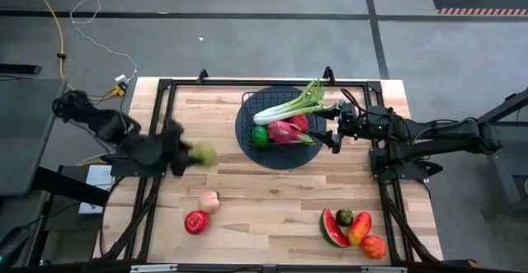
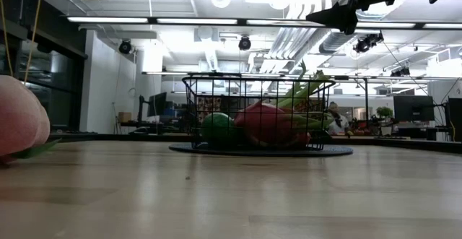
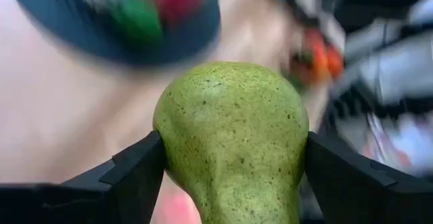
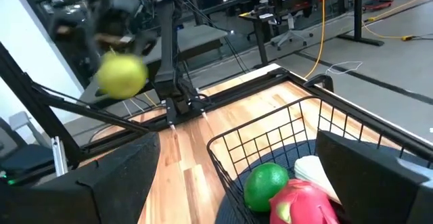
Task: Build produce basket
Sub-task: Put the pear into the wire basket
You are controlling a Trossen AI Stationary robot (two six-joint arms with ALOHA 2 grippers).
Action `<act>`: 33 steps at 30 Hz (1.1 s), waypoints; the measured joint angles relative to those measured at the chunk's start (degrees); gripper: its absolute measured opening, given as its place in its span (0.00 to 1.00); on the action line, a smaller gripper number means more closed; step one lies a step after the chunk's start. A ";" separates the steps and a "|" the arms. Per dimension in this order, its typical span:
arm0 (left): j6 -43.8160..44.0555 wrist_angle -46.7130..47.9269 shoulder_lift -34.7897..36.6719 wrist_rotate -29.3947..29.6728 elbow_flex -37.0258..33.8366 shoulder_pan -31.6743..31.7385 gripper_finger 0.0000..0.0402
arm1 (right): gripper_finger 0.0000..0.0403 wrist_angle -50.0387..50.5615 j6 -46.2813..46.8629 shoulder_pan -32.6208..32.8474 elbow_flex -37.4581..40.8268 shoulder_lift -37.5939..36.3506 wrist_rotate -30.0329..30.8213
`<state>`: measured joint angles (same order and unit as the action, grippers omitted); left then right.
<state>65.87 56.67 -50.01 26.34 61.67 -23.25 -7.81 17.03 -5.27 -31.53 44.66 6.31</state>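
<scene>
While the left gripper [image 1: 191, 157] hangs in the air over the left half of the table [image 1: 272, 215], its two dark fingers [image 3: 135, 173] are clamped on the sides of a speckled green pear [image 3: 233, 139], one finger each side, pretty wide apart since the fruit is fat. In the left wrist view the pear's long axis runs along the line of the fingers, with the broad rounded end pointing away from the wrist and the narrower part heading back between the fingers. It's up off the wood; the low view only catches it at the very top edge.

The right gripper [image 1: 337, 129] sits just beside the right side of the basket [image 1: 247, 108], fingers spread wide with nothing between them.

The basket itself is on a dark round mat [image 1: 247, 145] toward the back middle of the table. Inside: a leafy green-white stalk [image 1: 289, 106] lying diagonally, its long axis running from the white base near the basket's left to the green leaves poking out over the back right rim, plus a pink dragon fruit [image 1: 282, 131], something round and green [image 1: 261, 136] and something red [image 1: 299, 123].

Out on the bare wood, a peach [image 1: 209, 200] and a red apple [image 1: 195, 222] sit touching near the front left. At the front right there's a watermelon slice [image 1: 332, 228] bunched with a few other fruits [image 1: 363, 232].
</scene>
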 joint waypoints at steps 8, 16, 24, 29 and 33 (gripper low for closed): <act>-38.77 -25.15 -0.75 -1.75 0.08 23.72 0.75 | 0.96 -0.16 0.97 0.02 0.00 0.00 -0.01; -54.17 -44.70 -9.29 -24.39 0.07 42.85 0.75 | 0.96 -0.88 0.95 0.01 0.00 -0.02 0.04; -54.12 -53.26 -18.02 -31.27 0.04 44.52 0.76 | 0.96 -2.35 0.95 0.02 0.00 -0.02 2.26; -53.02 -42.27 -23.57 -29.11 8.02 46.92 0.76 | 0.96 -5.68 1.01 0.02 -0.01 -0.02 2.29; -58.59 -28.30 -29.92 -28.87 18.85 48.47 0.76 | 0.96 -6.19 0.97 0.02 -0.02 -0.02 2.45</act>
<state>7.28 28.38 -79.92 -2.52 80.52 25.22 -14.00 18.00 -5.26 -31.55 44.64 8.75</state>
